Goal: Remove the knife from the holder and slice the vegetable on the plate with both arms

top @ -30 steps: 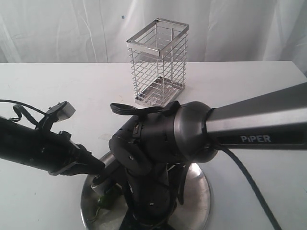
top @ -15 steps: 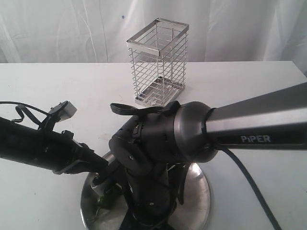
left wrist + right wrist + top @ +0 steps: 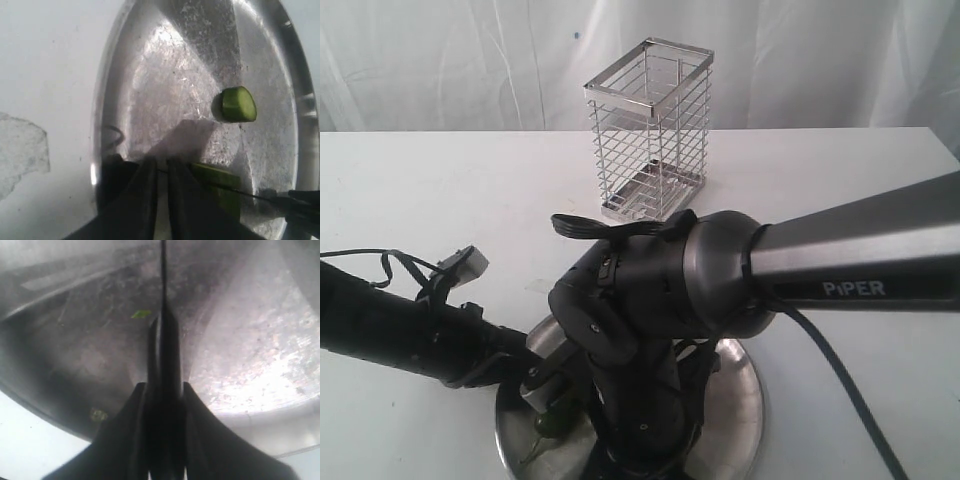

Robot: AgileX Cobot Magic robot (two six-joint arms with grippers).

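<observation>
The steel plate point(image 3: 735, 385) lies at the near edge, mostly covered by both arms. My right gripper point(image 3: 164, 387) is shut on the black knife point(image 3: 164, 335), whose blade points away over the plate point(image 3: 250, 355). In the left wrist view a long piece of the green vegetable point(image 3: 220, 181) lies against one finger point(image 3: 187, 200) of my left gripper point(image 3: 162, 167). The fingers are nearly together, and the thin blade point(image 3: 250, 194) crosses the piece. A cut slice point(image 3: 238, 104) sits apart on the plate point(image 3: 165, 90). The wire holder point(image 3: 648, 130) stands empty at the back.
The grey "PiPER" link point(image 3: 860, 260) crosses the right side above the white table point(image 3: 440, 190). A white curtain hangs behind. Small green scraps point(image 3: 141, 314) lie on the plate.
My left arm has dropped lower and pushed right, bringing its gripper down onto the plate beside the vegetable. The right arm has barely moved.
</observation>
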